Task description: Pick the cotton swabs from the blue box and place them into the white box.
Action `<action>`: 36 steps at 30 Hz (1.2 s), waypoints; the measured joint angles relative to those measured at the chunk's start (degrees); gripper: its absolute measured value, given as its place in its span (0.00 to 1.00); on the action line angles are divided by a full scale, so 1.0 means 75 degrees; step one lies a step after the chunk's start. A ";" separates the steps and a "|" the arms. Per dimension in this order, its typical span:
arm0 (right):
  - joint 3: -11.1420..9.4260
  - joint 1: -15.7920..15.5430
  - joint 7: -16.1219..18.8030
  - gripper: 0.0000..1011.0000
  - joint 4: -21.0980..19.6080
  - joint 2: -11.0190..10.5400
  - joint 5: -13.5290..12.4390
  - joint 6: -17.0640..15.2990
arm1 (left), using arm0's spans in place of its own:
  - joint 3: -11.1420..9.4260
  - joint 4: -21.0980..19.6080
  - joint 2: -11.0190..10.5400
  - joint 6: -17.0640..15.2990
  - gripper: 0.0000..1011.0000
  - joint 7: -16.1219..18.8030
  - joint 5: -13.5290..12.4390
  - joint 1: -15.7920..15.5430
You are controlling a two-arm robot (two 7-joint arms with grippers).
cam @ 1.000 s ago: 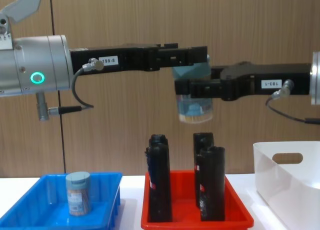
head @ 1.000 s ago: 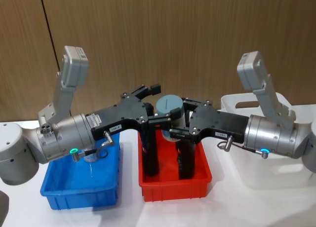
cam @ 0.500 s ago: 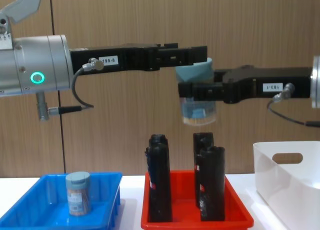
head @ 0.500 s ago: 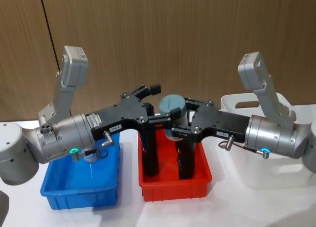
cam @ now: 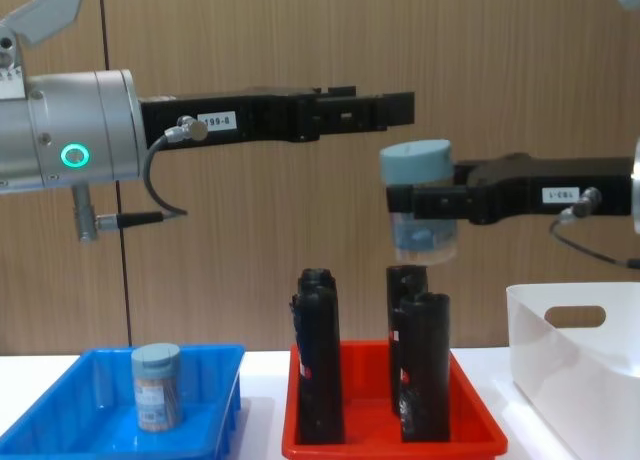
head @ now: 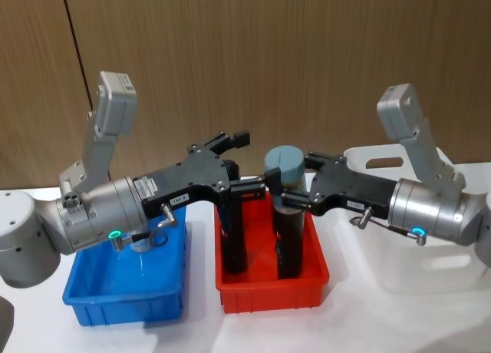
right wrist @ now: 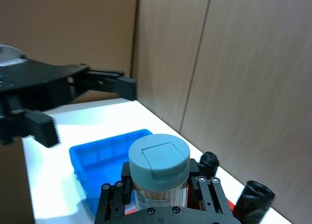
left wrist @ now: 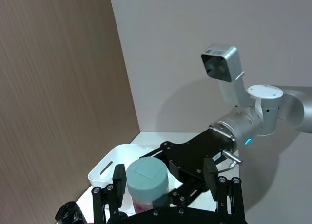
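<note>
Right gripper (cam: pixel 422 202) shifted its cotton swabs (cam: pixel 415 165) toward the white box (cam: pixel 560 370).

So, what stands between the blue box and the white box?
A red tray holding tall black bottles sits between the blue box and the white box, clear in the head and chest views.

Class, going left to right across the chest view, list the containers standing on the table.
In order: blue box → red tray → white box. Above the red tray, the right end effector holds a swab jar; the left end effector hangs open, up left of it.
</note>
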State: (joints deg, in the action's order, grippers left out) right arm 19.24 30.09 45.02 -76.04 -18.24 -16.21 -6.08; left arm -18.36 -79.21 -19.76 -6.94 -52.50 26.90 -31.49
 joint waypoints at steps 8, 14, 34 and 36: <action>-0.0082 0.0099 -0.0315 0.66 0.0381 -0.0034 0.0044 0.0073 | 0.0000 0.0000 0.0000 0.0000 0.99 0.0000 -0.0001 0.0000; -0.0159 0.0165 -0.0611 0.66 0.0663 -0.0070 0.0076 0.0135 | 0.0000 0.0000 0.0000 0.0000 0.99 0.0000 0.0000 0.0000; -0.0459 0.0317 -0.1973 0.66 0.1550 -0.0193 0.0209 0.0296 | -0.0001 0.0000 0.0000 0.0000 0.99 0.0000 0.0000 0.0000; -0.0489 0.0343 -0.2083 0.66 0.1656 -0.0200 0.0210 0.0307 | 0.0000 0.0000 0.0000 0.0000 0.99 -0.0001 0.0000 0.0000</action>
State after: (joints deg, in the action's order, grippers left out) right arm 15.57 32.66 29.40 -63.62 -19.74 -14.64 -3.77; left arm -18.36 -79.21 -19.76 -6.94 -52.50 26.90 -31.49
